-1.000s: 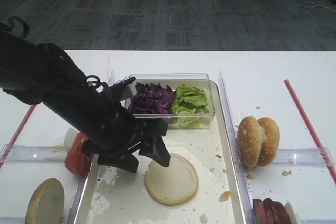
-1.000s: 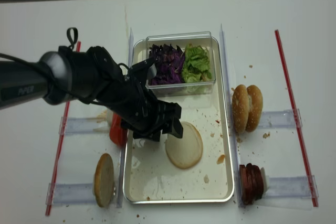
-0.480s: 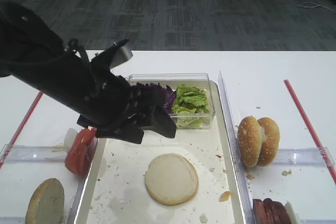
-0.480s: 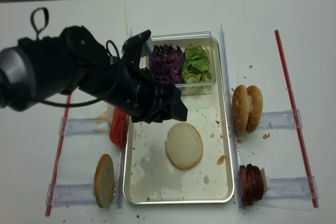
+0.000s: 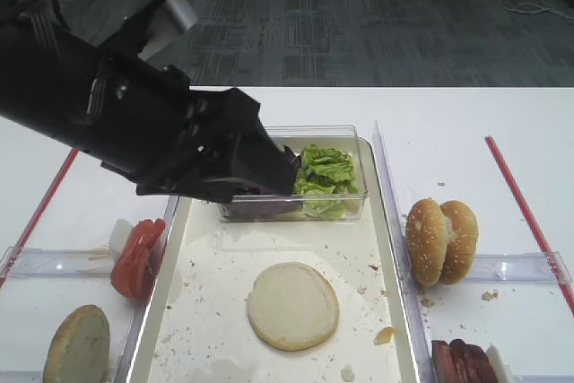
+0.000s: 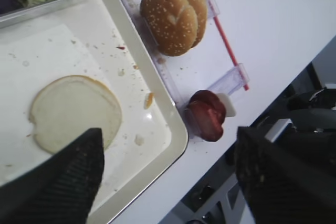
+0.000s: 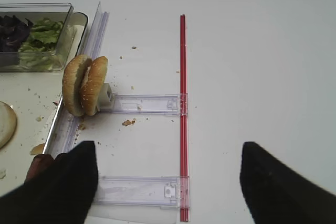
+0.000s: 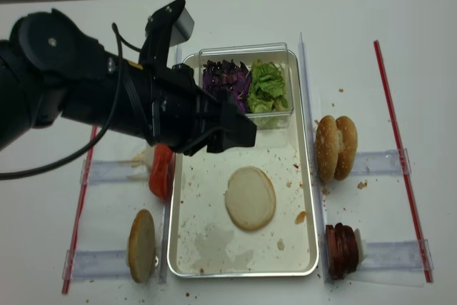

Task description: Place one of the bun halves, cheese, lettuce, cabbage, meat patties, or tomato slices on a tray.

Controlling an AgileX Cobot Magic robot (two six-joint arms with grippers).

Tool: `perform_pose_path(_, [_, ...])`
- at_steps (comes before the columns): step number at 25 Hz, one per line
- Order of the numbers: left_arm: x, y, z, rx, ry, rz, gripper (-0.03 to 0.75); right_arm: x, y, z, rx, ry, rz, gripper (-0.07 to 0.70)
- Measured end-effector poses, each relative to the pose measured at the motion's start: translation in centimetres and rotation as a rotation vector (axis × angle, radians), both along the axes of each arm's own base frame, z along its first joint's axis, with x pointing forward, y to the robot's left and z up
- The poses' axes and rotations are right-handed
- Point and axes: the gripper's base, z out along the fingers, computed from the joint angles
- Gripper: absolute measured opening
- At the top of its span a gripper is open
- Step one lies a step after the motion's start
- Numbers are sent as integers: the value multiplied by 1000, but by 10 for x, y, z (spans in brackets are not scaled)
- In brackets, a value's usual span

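A pale bun half (image 5: 293,305) (image 8: 250,198) (image 6: 73,113) lies flat, cut face up, on the long tray (image 5: 392,248) (image 8: 207,237) (image 6: 176,127). My left gripper (image 5: 285,178) (image 8: 244,133) (image 6: 168,135) hangs open and empty above the tray, by the clear box, apart from the bun half. That box holds lettuce (image 5: 327,172) (image 8: 268,87) and purple cabbage (image 8: 225,80). Tomato slices (image 5: 136,257) (image 8: 161,171) stand left of the tray, meat patties (image 8: 341,248) (image 6: 207,114) at its right. My right gripper (image 7: 168,148) is open over bare table. No cheese shows.
Two sesame bun halves (image 5: 441,239) (image 8: 337,146) (image 7: 84,85) stand on edge right of the tray. Another plain brown bun half (image 5: 76,347) (image 8: 141,244) leans at the front left. Clear plastic rails and red strips (image 8: 391,126) (image 7: 182,103) lie on both sides.
My left gripper has risen from beside the bun half and drawn back toward the clear box, staying open. The bun half stays on the tray.
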Motion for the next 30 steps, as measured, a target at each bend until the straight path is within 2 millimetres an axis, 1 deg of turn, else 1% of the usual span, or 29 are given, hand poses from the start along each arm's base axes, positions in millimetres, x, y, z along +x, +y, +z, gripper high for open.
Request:
perform_pose_path(2, [0, 3, -4, 56, -4, 3, 516, 0, 0, 0, 0, 0, 0, 590])
perform_pose_path(3, [2, 9, -8, 134, -7, 26, 516, 0, 0, 0, 1, 0, -1, 590])
perform_pose_path(8, [7, 28, -19, 375, -35, 76, 516, 0, 0, 0, 1, 0, -1, 590])
perform_pose_path(13, [8, 46, -26, 589, -39, 108, 516, 0, 0, 0, 1, 0, -1, 590])
perform_pose_path(15, [8, 51, -27, 644, -34, 123, 515, 0, 0, 0, 1, 0, -1, 590])
perform_pose_path(17, [8, 54, -27, 674, -35, 125, 515, 0, 0, 0, 1, 0, -1, 590])
perform_pose_path(22, [7, 55, -27, 674, -18, 141, 514, 0, 0, 0, 1, 0, -1, 590])
perform_pose_path(24, [10, 60, -27, 673, -8, 167, 514, 0, 0, 0, 1, 0, -1, 590])
perform_pose_path(27, [18, 79, -28, 676, 24, 245, 513, 0, 0, 0, 1, 0, -1, 590])
perform_pose_path(30, [25, 107, -28, 688, 70, 332, 512, 0, 0, 0, 1, 0, -1, 590])
